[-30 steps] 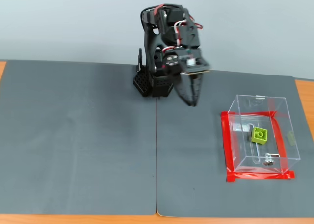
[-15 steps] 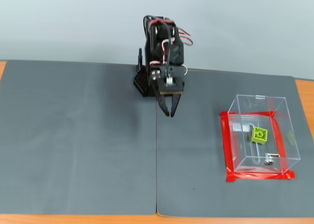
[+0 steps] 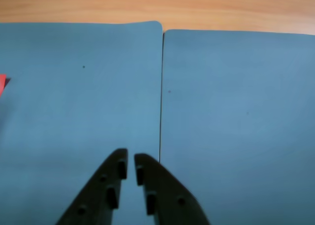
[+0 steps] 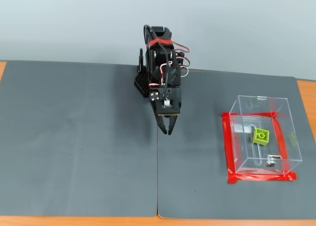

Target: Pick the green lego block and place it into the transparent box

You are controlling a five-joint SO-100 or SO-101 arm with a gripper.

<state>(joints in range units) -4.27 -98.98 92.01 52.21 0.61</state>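
Fixed view: block [image 4: 261, 136] sits inside the box [image 4: 284, 118], hollow underside up, on the box floor right of a slot. Box stands at the right of the mat [image 4: 79, 147], ringed by red tape [image 4: 228, 152] at its base; small metal piece [image 4: 269, 162] near its front wall.

Arm [image 4: 162, 63] folded at the mat's rear centre, well apart from the box. Gripper [image 4: 166, 131] points forward and slanting down over the seam [image 4: 157, 176] between the two mat halves, empty.

Wrist view: gripper [image 3: 131, 165] fingers nearly together, narrow gap only, nothing between them. Seam [image 3: 161, 97] runs just right of the tips. Sliver of tape [image 3: 2, 83] at left edge; wood table [image 3: 197, 8] beyond the mat.
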